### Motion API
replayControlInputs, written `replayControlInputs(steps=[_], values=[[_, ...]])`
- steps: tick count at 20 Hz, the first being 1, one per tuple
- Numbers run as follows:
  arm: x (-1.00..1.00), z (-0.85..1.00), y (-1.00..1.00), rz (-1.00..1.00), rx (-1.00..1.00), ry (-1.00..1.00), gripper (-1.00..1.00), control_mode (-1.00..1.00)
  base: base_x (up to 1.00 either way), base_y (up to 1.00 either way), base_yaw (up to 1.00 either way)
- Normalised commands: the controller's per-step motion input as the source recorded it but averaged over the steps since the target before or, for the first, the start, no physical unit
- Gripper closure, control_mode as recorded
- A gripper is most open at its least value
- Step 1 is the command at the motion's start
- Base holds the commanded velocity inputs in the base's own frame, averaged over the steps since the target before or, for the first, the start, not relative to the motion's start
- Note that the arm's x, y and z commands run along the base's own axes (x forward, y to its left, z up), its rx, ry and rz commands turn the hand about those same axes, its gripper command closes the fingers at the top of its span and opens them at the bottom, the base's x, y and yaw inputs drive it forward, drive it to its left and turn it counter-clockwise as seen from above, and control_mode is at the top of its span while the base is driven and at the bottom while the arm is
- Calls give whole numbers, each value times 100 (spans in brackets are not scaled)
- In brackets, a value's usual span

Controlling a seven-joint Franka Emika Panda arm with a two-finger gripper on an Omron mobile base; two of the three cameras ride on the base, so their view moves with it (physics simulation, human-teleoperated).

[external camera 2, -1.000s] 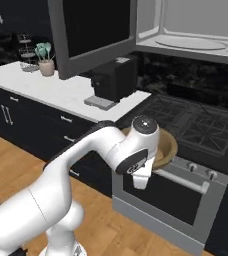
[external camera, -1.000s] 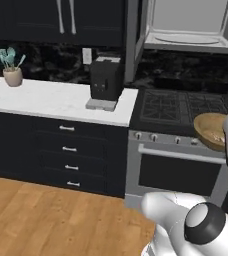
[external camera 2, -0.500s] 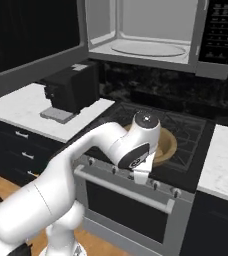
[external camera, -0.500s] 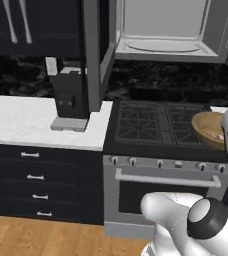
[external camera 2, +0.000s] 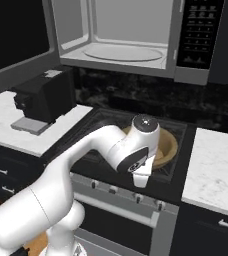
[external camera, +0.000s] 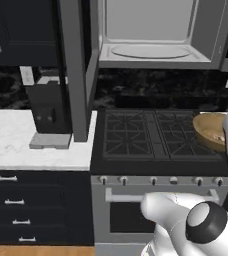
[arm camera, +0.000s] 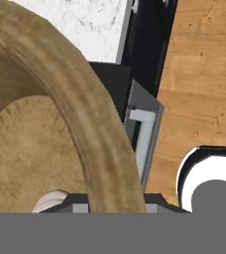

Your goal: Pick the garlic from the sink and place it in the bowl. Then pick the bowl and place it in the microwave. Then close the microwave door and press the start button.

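The garlic [arm camera: 49, 200] sits inside the bowl [arm camera: 60, 124], so both travel together. The gripper [arm camera: 116, 204] clamps the bowl's rim, holding it level above the stove [external camera: 156, 135]. The microwave [external camera 2: 131, 40] stands above with its door [external camera: 78, 65] swung open, ready to receive it.

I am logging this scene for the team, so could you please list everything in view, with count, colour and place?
bowl: one, tan-brown, held over the stove.
garlic: one, pale, inside the bowl.
microwave: one, grey, above the stove, turntable bare.
microwave door: one, grey-framed, swung open to the left.
stove: one, black, between the counters.
coffee machine: one, black, on the white counter.
gripper: one, at the bowl's rim; whether it is shut is hidden.
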Motion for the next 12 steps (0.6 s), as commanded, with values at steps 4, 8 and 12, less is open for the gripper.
replayControlInputs(steps=[4, 8, 12], values=[[0, 0, 0, 0, 0, 0, 100, 100, 53, 19, -18], [0, 0, 0, 0, 0, 0, 100, 100, 49, 14, -18], [0, 0, 0, 0, 0, 0, 100, 100, 38, 1, -15]])
